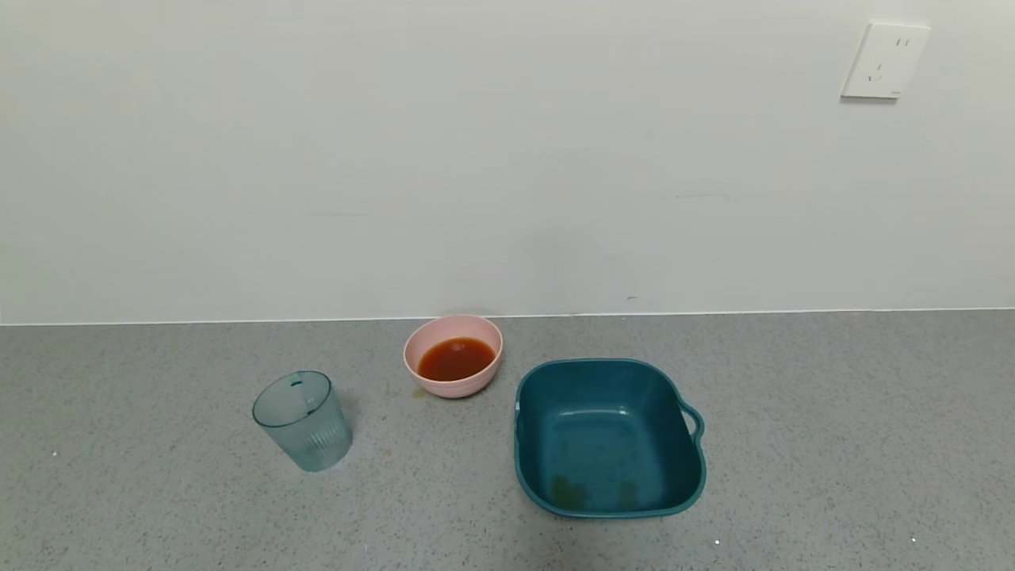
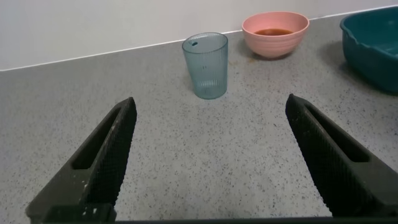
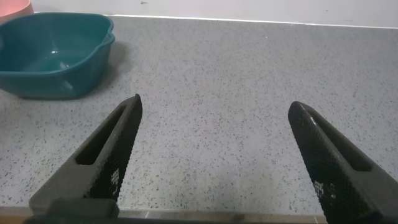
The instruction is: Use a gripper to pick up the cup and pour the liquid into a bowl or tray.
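The pale blue-green ribbed cup (image 1: 302,420) stands upright on the grey counter at the left and looks empty; it also shows in the left wrist view (image 2: 206,65). The small pink bowl (image 1: 453,355) near the wall holds red-brown liquid (image 1: 455,358); the left wrist view shows the bowl too (image 2: 275,33). My left gripper (image 2: 211,109) is open and empty, well above the counter, with the cup some way ahead of it. My right gripper (image 3: 214,109) is open and empty over bare counter. Neither gripper shows in the head view.
A dark teal square tub (image 1: 609,436) with a handle stands right of the bowl, empty apart from faint stains; it shows in the right wrist view (image 3: 56,53). A few small drips (image 1: 418,392) mark the counter by the bowl. A wall socket (image 1: 885,60) is at the upper right.
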`<act>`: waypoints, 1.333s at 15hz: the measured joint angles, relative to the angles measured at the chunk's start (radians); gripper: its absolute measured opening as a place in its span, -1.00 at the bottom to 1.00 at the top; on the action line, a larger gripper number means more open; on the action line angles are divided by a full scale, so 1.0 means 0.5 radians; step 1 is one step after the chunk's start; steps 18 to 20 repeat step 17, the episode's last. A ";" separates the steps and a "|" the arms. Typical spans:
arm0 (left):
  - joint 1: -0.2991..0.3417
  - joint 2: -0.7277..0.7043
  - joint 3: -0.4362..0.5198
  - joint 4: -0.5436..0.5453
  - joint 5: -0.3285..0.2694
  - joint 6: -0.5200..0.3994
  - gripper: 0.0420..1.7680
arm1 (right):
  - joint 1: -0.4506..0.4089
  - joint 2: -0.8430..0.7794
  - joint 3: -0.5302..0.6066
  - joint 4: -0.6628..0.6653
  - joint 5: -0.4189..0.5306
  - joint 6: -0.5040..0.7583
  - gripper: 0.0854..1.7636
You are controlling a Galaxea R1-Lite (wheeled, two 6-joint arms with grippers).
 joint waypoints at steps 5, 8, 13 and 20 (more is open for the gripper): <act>0.002 0.000 0.002 0.117 -0.050 -0.117 0.94 | 0.000 0.000 0.000 0.001 0.000 -0.001 0.94; 0.001 0.000 0.002 0.097 -0.037 -0.203 0.94 | 0.000 0.000 0.000 0.000 0.000 0.001 0.94; 0.001 -0.001 0.002 0.110 -0.029 -0.213 0.94 | 0.000 0.000 0.000 -0.001 0.000 0.001 0.94; 0.001 -0.002 0.002 0.109 -0.030 -0.215 0.94 | 0.000 0.000 0.000 0.000 -0.003 0.000 0.94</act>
